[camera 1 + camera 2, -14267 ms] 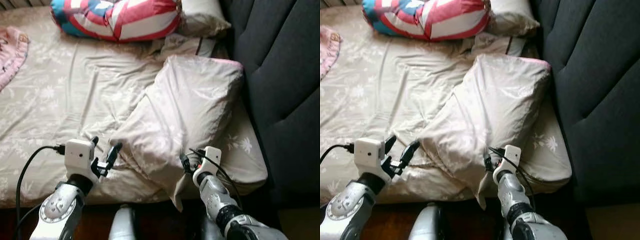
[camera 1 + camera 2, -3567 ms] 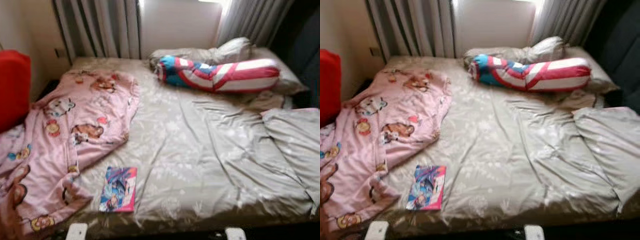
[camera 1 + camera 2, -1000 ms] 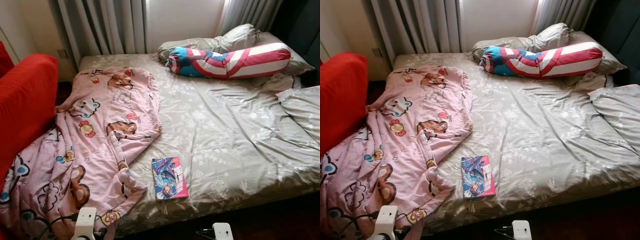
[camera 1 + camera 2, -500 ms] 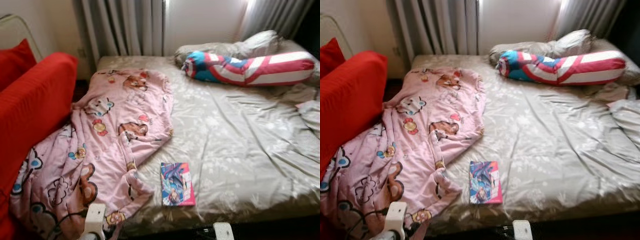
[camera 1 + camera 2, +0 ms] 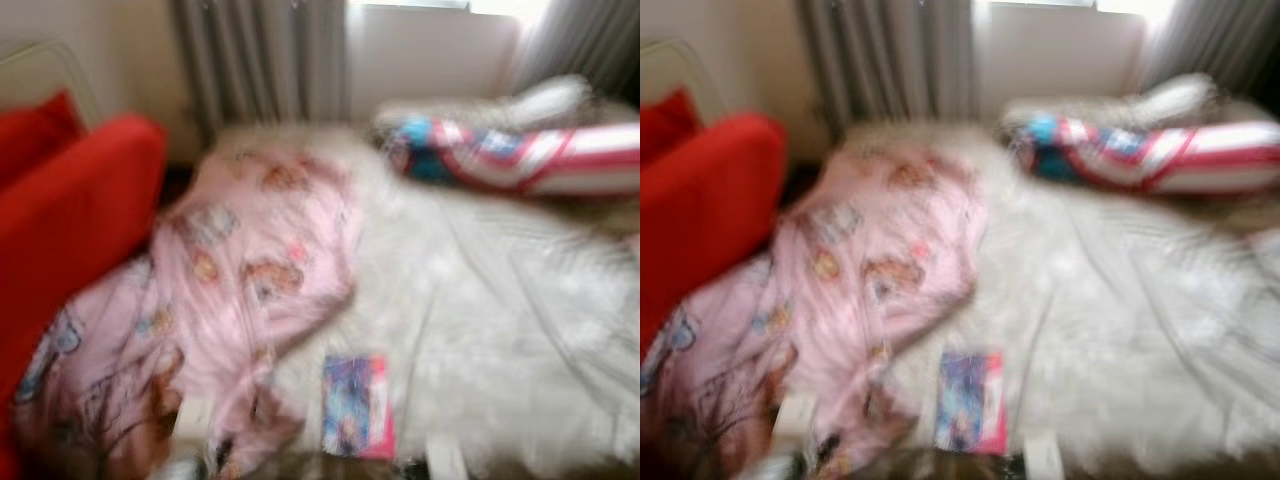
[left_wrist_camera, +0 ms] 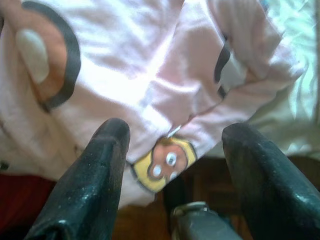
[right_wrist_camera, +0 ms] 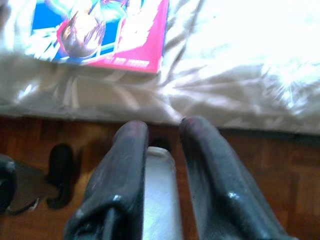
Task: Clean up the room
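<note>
The bed (image 5: 520, 300), with its pale patterned sheet, lies ahead of both grippers, which hang low at its near edge over the wooden floor (image 7: 260, 170). The head views are smeared by motion, so fine detail there is unreliable. Beyond the left gripper (image 6: 172, 165), whose fingers stand well apart and hold nothing, the pink cartoon blanket (image 5: 230, 280) sprawls from the bed's far side down to its near edge, its hem hanging just past the fingertips. A red cushion (image 5: 70, 220) sits further to that gripper's left. Far ahead, against the curtains, rests a striped bolster pillow (image 5: 520, 155).

Smallest is the book (image 7: 100, 30), flat on the sheet close to the bed's edge, just ahead of the right gripper (image 7: 162, 145) and a little to its left (the fingers there are nearly together, a narrow gap between them, empty). Its long axis seems to run away from the robot. Judging by this, the right arm is nearer the book, the left nearer the blanket.
</note>
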{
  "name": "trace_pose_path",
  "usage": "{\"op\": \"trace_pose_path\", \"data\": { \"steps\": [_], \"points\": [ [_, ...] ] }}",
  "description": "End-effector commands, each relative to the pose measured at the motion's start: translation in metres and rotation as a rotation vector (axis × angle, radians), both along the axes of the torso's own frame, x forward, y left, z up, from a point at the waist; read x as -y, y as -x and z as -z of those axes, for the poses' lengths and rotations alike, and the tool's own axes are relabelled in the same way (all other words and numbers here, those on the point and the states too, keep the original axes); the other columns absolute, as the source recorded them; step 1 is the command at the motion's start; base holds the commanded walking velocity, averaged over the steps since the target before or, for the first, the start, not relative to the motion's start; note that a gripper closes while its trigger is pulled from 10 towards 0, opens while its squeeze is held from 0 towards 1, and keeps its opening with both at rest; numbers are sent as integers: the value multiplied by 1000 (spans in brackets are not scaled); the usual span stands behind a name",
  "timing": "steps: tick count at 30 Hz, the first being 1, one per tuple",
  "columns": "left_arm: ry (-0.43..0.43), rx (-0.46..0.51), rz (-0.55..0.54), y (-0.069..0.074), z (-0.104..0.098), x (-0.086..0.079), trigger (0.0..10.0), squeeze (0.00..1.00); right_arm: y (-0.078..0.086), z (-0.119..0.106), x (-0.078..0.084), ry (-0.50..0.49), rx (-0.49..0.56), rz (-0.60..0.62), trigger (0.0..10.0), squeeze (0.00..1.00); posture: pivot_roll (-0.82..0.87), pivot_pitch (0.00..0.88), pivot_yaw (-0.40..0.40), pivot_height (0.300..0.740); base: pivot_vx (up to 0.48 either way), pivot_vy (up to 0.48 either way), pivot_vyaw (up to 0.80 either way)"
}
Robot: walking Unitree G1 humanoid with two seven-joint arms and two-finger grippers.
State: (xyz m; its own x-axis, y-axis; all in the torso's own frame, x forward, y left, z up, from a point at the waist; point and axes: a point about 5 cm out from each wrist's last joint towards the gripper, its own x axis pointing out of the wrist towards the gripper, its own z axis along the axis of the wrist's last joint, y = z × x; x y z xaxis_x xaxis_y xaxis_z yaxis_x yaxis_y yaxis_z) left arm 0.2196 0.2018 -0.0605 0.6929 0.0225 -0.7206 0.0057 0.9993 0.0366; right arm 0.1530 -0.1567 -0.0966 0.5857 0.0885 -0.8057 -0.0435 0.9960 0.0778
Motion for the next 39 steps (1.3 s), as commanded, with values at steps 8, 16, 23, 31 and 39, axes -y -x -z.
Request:
{"op": "trace_pose_path", "data": {
  "steps": [8,16,23,31,39],
  "points": [
    [47,201,3,-29,-25,-3,10000,0,-5,-6,-8,-50,111,-25,10000,0,-37,37,-38,740,0,0,0],
    [77,505,78,-39,-59,-9,10000,0,-83,-67,0,-64,586,31,10000,0,-41,34,-37,740,0,0,0],
    [60,634,123,-12,-73,-7,10000,0,-100,-110,7,-84,846,28,10000,0,-49,16,-42,740,0,0,0],
    [61,727,152,5,-99,3,10000,0,-77,-120,15,-54,879,83,10000,0,-28,0,-64,740,0,0,0],
    [33,765,27,-12,-111,-9,10000,0,-67,-120,20,-7,863,155,10000,0,-39,0,-53,740,0,0,0]
  ]
}}
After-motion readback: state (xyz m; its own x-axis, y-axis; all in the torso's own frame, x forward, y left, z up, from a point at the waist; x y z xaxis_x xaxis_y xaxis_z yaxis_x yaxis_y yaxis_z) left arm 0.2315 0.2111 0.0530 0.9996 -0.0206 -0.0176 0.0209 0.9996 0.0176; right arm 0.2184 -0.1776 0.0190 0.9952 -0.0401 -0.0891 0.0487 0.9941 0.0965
